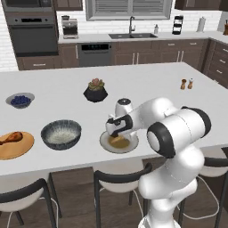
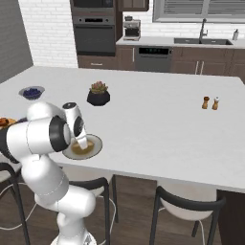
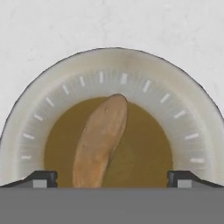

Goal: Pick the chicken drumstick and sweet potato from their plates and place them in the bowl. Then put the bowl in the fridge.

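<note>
The tan sweet potato (image 3: 101,140) lies lengthwise on the brownish centre of the grey plate (image 3: 144,74), near the island's front edge. My gripper (image 3: 113,179) hangs straight over it, open, one dark fingertip on each side of the potato and apart from it. In the left base view the gripper (image 1: 117,135) sits just above that plate (image 1: 129,147). Left of it stands the dark speckled bowl (image 1: 61,133), nothing inside. Further left, the reddish-brown chicken drumstick (image 1: 11,137) rests on the orange plate (image 1: 18,149). The fridge is out of view.
A small bowl of blue berries (image 1: 20,100) and a potted succulent (image 1: 95,90) stand further back on the island. Salt and pepper shakers (image 1: 186,83) are at the far right. Stools (image 1: 120,176) stand along the front edge. A wall oven (image 1: 33,33) is at the back left.
</note>
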Controlling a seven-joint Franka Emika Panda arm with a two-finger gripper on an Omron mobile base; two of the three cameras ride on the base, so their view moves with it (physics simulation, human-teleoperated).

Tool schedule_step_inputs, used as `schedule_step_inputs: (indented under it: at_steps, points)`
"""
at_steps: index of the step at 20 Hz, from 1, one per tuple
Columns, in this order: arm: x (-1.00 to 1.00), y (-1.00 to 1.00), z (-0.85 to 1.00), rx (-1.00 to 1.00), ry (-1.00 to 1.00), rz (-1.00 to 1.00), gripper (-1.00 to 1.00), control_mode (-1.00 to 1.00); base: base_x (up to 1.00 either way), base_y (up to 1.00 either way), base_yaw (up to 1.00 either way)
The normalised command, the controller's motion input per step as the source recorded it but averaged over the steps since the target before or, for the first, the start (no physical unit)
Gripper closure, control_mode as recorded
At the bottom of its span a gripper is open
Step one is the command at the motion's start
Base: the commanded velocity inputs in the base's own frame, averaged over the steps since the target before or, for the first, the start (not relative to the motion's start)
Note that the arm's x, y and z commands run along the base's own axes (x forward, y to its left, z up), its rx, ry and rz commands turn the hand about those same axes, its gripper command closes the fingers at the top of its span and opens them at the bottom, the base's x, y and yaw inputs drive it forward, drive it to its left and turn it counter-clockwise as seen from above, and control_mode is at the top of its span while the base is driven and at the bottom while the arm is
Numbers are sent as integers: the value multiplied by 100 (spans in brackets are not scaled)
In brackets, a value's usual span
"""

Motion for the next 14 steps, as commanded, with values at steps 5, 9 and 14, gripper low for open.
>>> schedule_step_inputs:
  at_steps: [5,9,14]
  points:
    - [32,0,-8,8,1,0,-100,-100,0,0,0]
    - [7,0,-24,3,2,-1,-100,-100,0,0,0]
    - [0,0,-33,0,3,-4,-100,-100,0,0,0]
